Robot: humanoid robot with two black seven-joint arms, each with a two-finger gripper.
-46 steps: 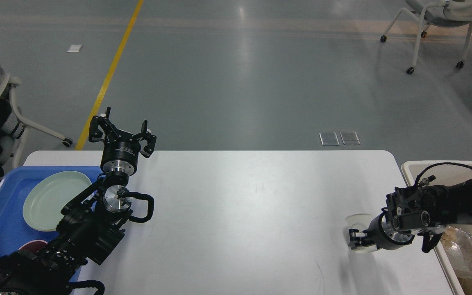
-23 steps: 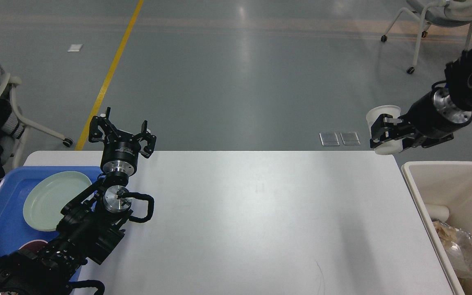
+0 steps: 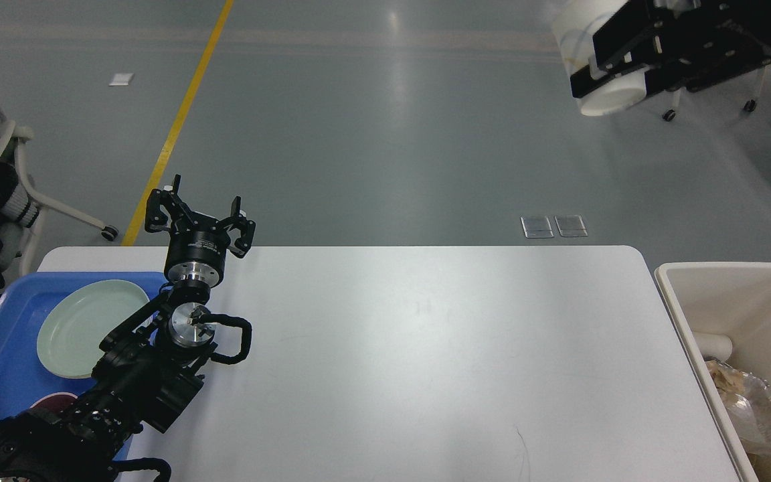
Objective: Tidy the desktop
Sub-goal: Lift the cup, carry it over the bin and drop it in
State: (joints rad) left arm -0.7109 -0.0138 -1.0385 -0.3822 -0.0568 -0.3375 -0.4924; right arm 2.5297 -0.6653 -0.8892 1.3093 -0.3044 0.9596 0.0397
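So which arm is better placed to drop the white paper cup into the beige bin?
Right. The right gripper already holds the white paper cup, raised high on the side of the beige rectangular bin. The left gripper hangs open and empty over the white desktop's far left edge.

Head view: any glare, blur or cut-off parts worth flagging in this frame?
Head view: pale light streaks glare on the grey floor; the white smooth desktop is evenly lit and sharp; the right gripper holding the white paper cup is slightly soft and partly cropped by the top edge.
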